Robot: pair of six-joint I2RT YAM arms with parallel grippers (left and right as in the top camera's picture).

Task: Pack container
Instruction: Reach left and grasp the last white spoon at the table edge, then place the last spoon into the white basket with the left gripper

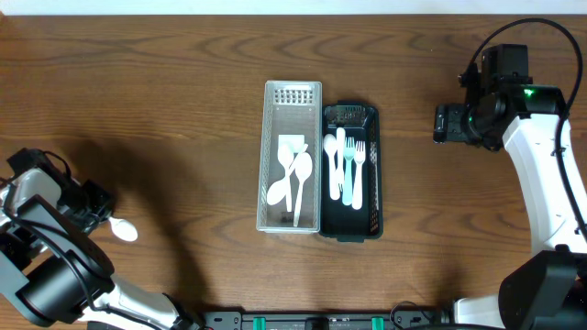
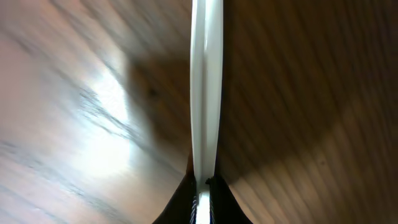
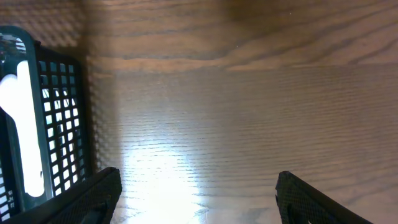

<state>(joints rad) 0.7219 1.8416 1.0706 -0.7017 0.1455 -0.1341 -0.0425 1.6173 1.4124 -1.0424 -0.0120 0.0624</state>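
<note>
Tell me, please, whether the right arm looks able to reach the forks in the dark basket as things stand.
Probably yes. The right arm has its jaws open and empty, only bare table lies between them and the dark basket, and the forks lie uncovered in its open top.

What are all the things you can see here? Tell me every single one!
Table: one, brown wood, under everything.
Clear basket: one, whitish, middle of the table.
Spoons: about three, white, inside the clear basket.
Dark basket: one, dark green, right beside the clear basket.
Cutlery: about four pieces including forks, white and teal, inside the dark basket.
Loose spoon: one, white, bottom left, held by the left hand.
Left hand: one, black, shut on the loose spoon.
Right hand: one, black, open and empty, top right.
</note>
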